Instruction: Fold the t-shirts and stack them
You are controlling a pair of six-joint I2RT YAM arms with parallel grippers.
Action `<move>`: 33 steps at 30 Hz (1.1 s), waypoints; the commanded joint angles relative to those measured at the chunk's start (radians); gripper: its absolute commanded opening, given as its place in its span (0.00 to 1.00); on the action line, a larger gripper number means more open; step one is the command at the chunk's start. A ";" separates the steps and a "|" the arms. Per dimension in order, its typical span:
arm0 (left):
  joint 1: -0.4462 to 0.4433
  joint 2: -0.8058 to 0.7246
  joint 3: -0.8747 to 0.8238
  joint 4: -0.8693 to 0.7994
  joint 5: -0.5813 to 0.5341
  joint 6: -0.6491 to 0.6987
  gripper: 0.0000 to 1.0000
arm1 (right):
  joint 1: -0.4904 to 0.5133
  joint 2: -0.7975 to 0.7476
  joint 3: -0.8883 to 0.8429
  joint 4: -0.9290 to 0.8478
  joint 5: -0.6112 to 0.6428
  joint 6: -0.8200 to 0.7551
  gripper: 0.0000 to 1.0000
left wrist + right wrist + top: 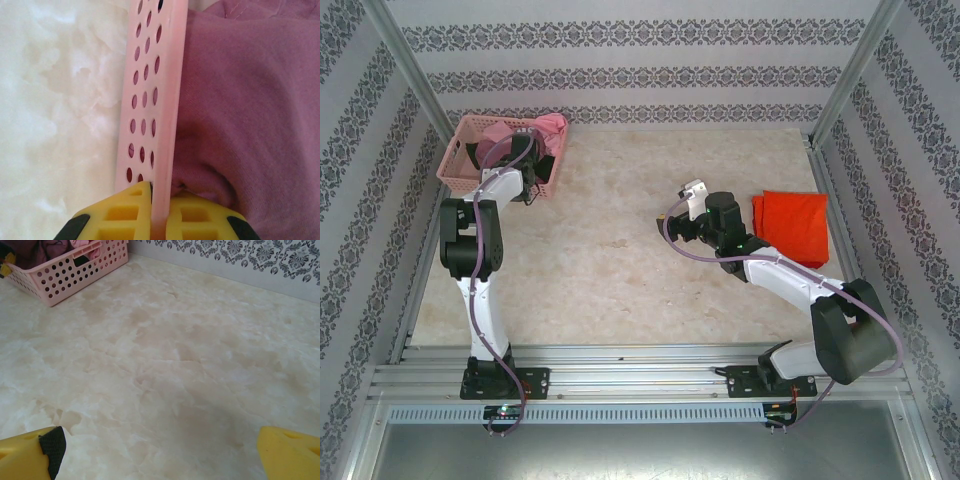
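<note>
Pink t-shirt (552, 123) partly hidden in basket (453, 150)

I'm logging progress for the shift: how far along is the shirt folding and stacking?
Done: the orange-red t-shirt lies folded on the right of the table. In hand: the left gripper is shut on the wall of the pink basket, not on cloth; the right gripper is open over bare table. Left: the pink t-shirt sits bunched in the basket, and nothing is stacked yet.

White left arm (485, 310) and right arm (785, 275) were jointed in black, purple cables (685, 252) were attached, gripper fingers (287, 452) were coloured yellow.
</note>
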 commanded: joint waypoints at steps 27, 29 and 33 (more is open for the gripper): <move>0.109 -0.018 0.054 0.035 -0.056 0.000 0.00 | 0.022 0.052 0.038 0.002 -0.027 0.023 0.98; 0.117 -0.013 0.065 0.040 -0.055 0.021 0.00 | 0.022 0.056 0.043 0.002 -0.029 0.027 0.98; 0.131 -0.034 0.037 0.069 -0.019 0.072 0.38 | 0.030 0.058 0.053 0.003 -0.032 0.033 0.98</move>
